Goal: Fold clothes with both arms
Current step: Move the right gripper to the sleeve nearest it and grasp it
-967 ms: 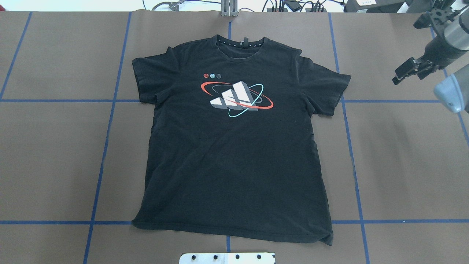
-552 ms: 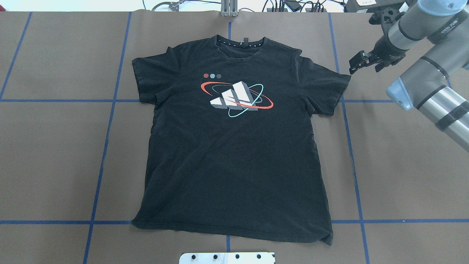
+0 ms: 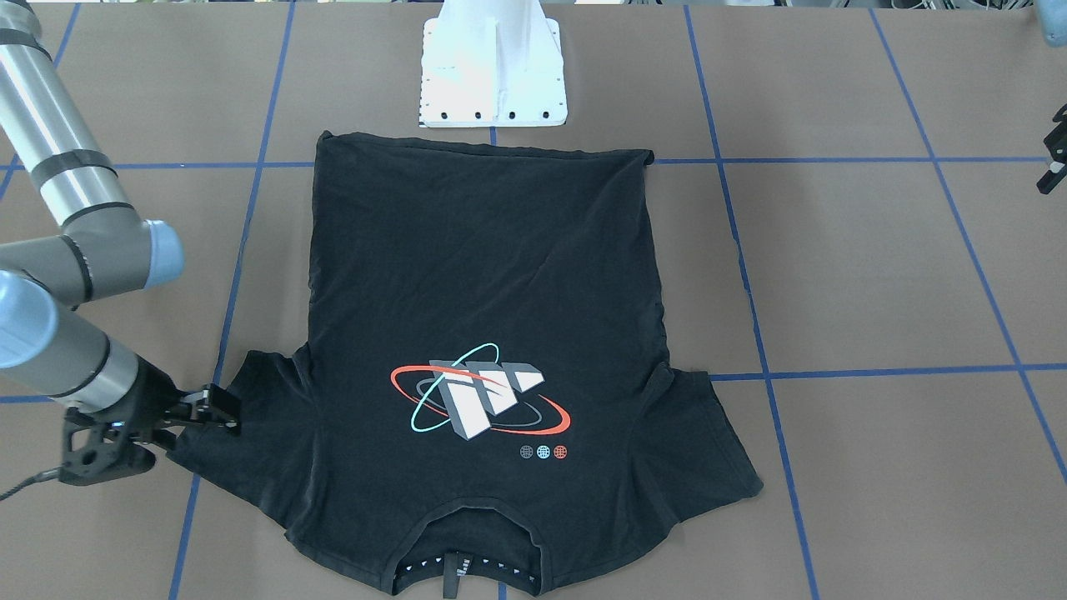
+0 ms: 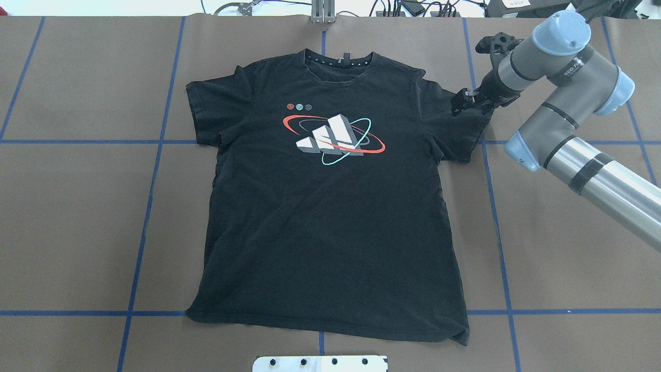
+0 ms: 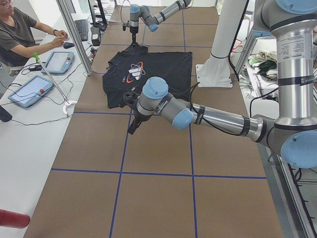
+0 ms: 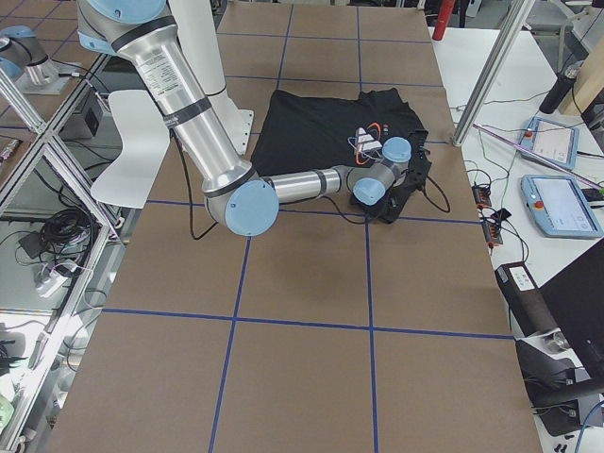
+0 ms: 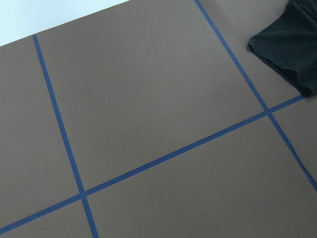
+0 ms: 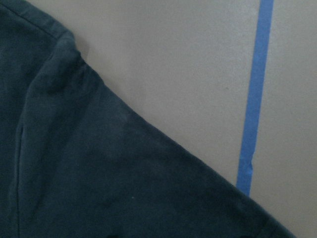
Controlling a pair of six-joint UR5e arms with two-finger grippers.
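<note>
Brown taped table (image 4: 77, 206); shirt (image 4: 330, 222) flat, light, floppy, so I'd pinch a sleeve hem. Right gripper (image 4: 465, 102) at its 2 o'clock, jaws look parted; left gripper (image 5: 132, 128): wide open.

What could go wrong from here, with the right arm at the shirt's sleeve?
1. The right pincer is at the very edge of the sleeve, so it may catch only a thin bit of cloth, or a single layer, and slip off.
2. The left pincer is far out over the bare table, well away from the other sleeve. If one side lifts alone, the shirt would likely drag askew and wrinkle.
</note>
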